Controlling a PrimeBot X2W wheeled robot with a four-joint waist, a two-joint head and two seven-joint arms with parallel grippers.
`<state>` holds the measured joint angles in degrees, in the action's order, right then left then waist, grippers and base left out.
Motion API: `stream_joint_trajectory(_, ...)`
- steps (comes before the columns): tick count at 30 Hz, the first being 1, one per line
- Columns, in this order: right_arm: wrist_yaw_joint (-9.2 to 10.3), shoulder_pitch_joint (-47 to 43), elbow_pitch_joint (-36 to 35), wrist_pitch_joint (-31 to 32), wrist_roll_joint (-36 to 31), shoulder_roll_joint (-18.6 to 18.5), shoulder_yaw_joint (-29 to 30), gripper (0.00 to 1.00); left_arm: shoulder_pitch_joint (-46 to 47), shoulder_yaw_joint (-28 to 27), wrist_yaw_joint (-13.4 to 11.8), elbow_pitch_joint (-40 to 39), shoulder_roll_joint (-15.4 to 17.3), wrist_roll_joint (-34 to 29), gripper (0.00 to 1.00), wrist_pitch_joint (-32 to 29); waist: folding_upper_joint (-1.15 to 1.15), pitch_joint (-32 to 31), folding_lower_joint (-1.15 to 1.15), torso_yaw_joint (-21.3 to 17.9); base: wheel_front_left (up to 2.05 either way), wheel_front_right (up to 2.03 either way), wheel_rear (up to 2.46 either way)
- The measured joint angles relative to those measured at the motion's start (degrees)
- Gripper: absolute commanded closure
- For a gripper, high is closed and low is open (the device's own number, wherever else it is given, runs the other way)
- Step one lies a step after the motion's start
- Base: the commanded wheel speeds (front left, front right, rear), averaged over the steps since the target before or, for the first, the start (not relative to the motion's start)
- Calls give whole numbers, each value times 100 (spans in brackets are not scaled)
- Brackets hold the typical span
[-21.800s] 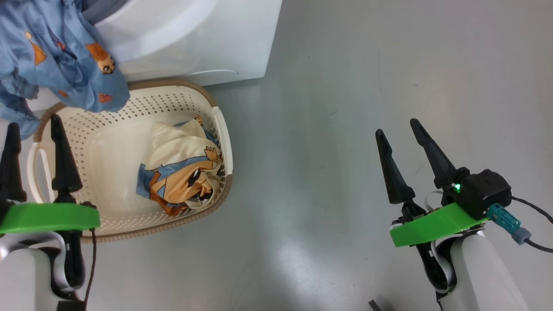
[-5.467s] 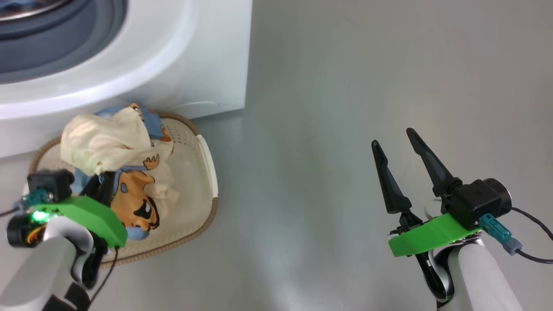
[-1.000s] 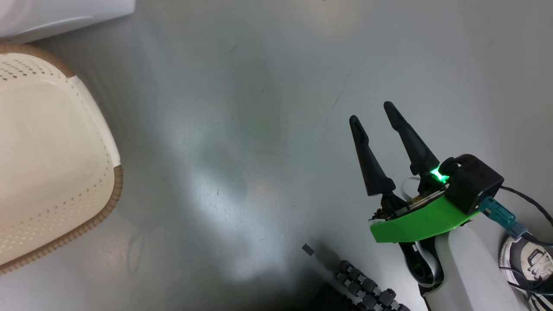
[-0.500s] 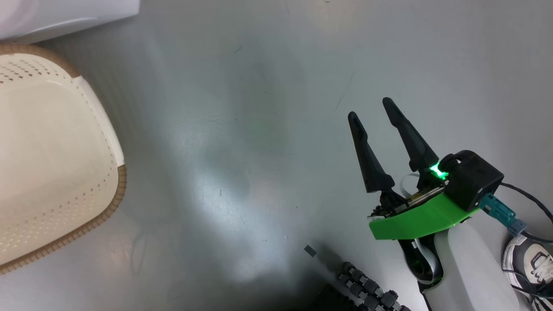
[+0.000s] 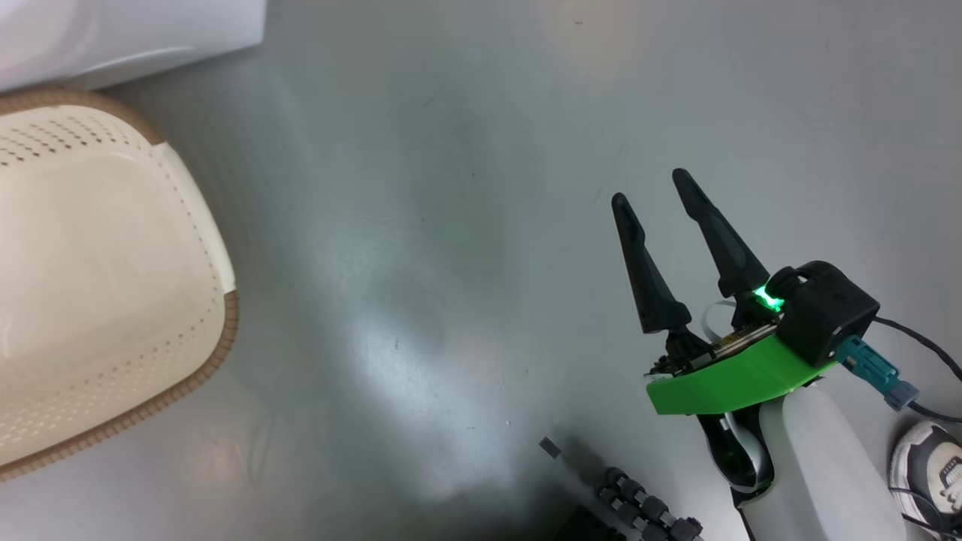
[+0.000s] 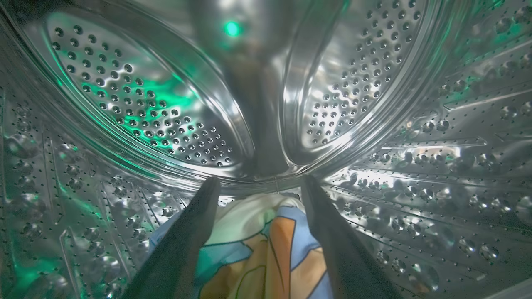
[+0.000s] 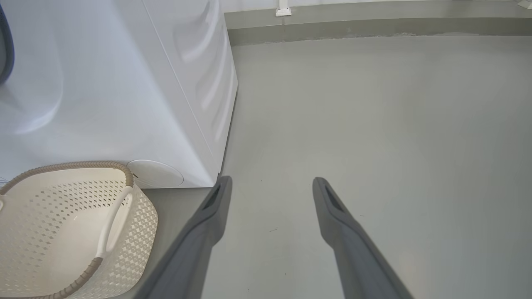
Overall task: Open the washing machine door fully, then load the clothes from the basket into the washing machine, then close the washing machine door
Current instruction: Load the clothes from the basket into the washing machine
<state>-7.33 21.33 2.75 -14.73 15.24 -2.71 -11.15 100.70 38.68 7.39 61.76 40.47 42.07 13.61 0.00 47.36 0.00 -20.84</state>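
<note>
Left pincer (image 6: 259, 185) spread inside perforated steel drum (image 6: 137, 108) of big white washing machine (image 7: 124, 83). Cream-blue-orange cartoon-print clothes (image 6: 257, 245) lie between its fingers. Right pincer (image 5: 648, 188) spread over grey floor (image 5: 451, 225), apart from cream perforated basket (image 5: 228, 330).

Right hand (image 5: 648, 186): black fingers (image 5: 650, 282), green bracket (image 5: 721, 385)

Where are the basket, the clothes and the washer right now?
basket (image 5: 98, 263), head view, bare inner bottom.
clothes (image 6: 268, 249), left wrist view, orange print on the top garment.
washer (image 7: 104, 104), right wrist view, white front panel.
</note>
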Motion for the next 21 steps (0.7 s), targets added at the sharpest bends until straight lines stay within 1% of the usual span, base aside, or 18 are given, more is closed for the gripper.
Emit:
stream_joint_trajectory(5,0,-2,15,0,-124,0,43,0,-346,99,0,-44,-42,279,0,54,0,-160,0,86,0,0,0)
stream_joint_trajectory(11,0,-19,43,0,-323,-1,137,0,-842,183,0,-219,-213,542,0,100,0,-381,0,248,0,0,0)
stream_joint_trajectory(15,0,-21,51,0,-468,-3,221,0,-1227,311,0,-511,-254,553,0,103,0,-520,0,404,0,0,0)
stream_joint_trajectory(21,0,-33,51,0,-623,-7,297,0,-1747,51,1,-898,-368,503,0,104,0,-670,0,691,0,0,0)
